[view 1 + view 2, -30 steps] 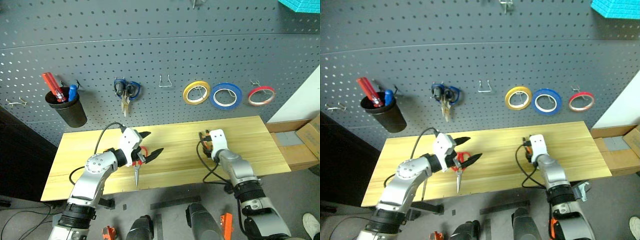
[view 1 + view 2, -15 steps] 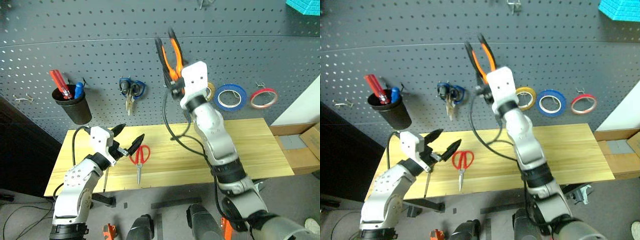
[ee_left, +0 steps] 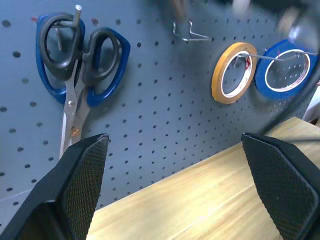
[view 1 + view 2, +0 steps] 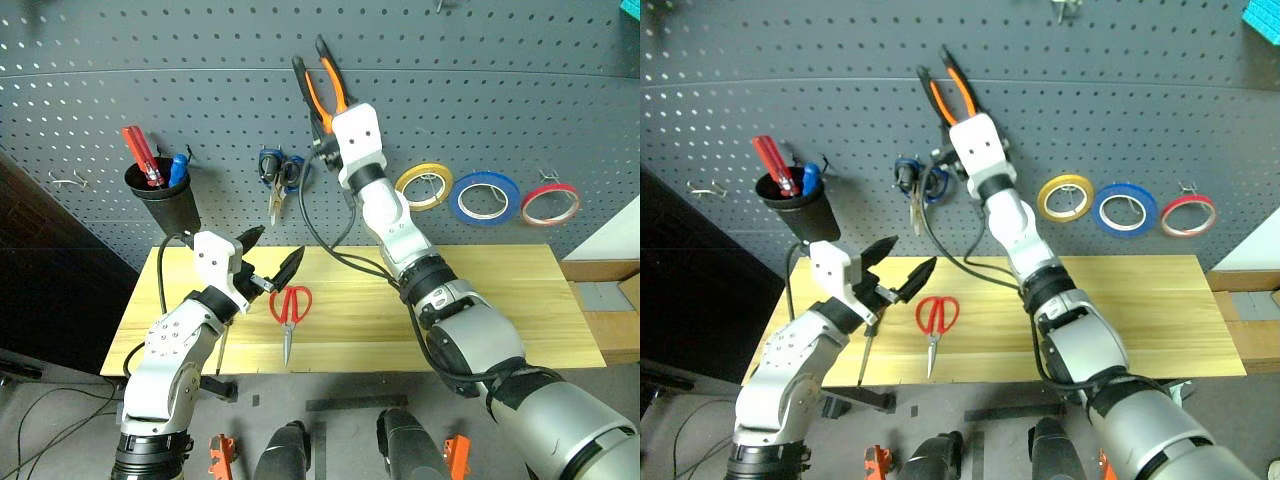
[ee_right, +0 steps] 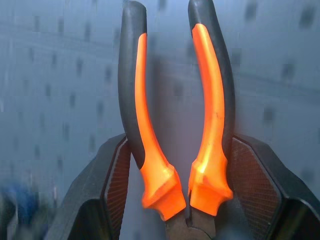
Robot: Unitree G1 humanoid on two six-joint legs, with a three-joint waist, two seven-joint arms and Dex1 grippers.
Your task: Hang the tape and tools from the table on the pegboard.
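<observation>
The right gripper is clenched on the pliers, near their head, and holds them high in front of the pegboard with the orange-and-black handles pointing up and spread apart. The left gripper is released, its two black fingers wide apart with nothing between them, and it hangs above the left part of the table.

On the table the red scissors lie flat, tips toward the front edge, just beside the left gripper. The slim screwdriver lies near the left end of the table, partly hidden under the left arm.

On the pegboard, blue-handled scissors hang from a hook to the left of the raised pliers. To the right hang a yellow roll, a blue roll and the red tape, each on its own hook, side by side. A bare metal hook sits between the blue scissors and the yellow roll. A black cup with red and blue handles in it hangs at the far left.

I can read no writing or brand on any of these things.
</observation>
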